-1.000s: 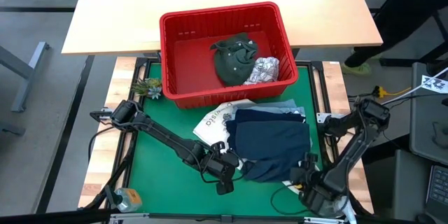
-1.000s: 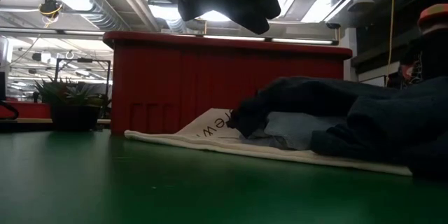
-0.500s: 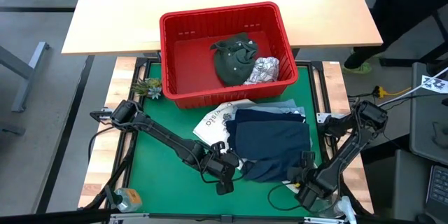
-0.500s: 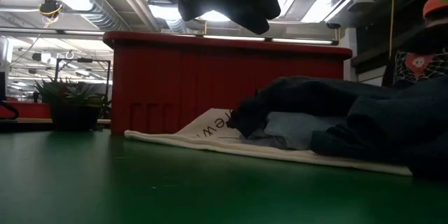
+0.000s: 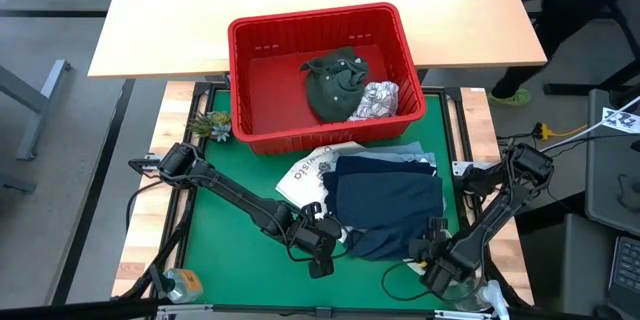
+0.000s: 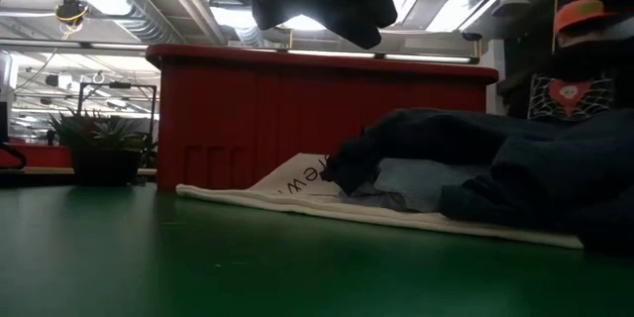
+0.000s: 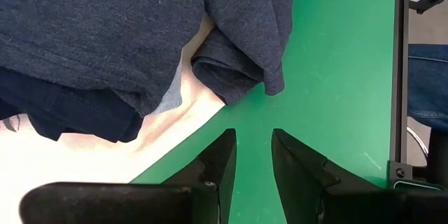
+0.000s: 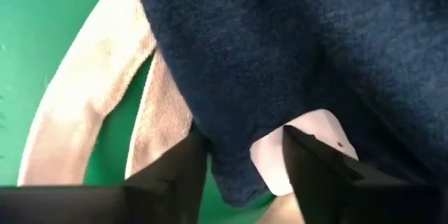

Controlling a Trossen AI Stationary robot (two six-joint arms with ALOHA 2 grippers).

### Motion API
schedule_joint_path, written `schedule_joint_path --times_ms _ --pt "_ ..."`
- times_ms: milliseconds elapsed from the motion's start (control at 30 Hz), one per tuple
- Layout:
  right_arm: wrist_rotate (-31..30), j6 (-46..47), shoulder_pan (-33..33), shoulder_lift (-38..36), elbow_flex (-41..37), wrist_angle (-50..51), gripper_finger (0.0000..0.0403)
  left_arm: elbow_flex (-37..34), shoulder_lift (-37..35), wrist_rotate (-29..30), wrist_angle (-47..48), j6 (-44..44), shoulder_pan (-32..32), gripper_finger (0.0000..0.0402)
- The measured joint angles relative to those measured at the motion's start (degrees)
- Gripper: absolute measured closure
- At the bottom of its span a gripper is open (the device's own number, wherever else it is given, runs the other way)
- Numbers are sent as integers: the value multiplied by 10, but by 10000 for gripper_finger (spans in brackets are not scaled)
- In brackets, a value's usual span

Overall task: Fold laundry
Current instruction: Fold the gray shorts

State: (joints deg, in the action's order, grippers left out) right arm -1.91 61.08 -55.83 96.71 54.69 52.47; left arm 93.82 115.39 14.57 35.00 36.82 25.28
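Green desk [image 5: 215, 235]: you see navy garment [image 5: 388, 203] near centre-right, long axis near-far. Right gripper [image 8: 241, 155] spread around its near hem. Left gripper [image 7: 253, 157] slightly parted, empty, beside left corner.

You have a red slotted basket [image 5: 255, 85] at the far edge of the green mat [image 5: 225, 245], extending onto the light wooden tabletop [image 5: 200, 10] beyond it. A white tote bag [image 5: 305, 172] with dark lettering lies on the mat just near of the basket. A small green plant [image 5: 210, 125] sits at the basket's left. At the low view's right edge, a person's orange cap [image 6: 584, 15] shows.
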Motion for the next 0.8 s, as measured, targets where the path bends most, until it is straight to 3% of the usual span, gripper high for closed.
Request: schedule_joint_path --times_ms 167,300,500,667,800 --pt "5 0 1 0 2 -3 318 0 0 0 0 0 0 314" --pt "44 0 12 0 17 1 388 0 0 0 0 0 0 314" --pt "57 -12 20 0 49 1 371 0 0 -6 -23 0 2 314" --pt "59 -43 20 0 84 17 394 0 0 -6 -35 -12 8 314" --pt "55 -48 20 0 119 53 385 0 0 -7 -42 -44 14 312"
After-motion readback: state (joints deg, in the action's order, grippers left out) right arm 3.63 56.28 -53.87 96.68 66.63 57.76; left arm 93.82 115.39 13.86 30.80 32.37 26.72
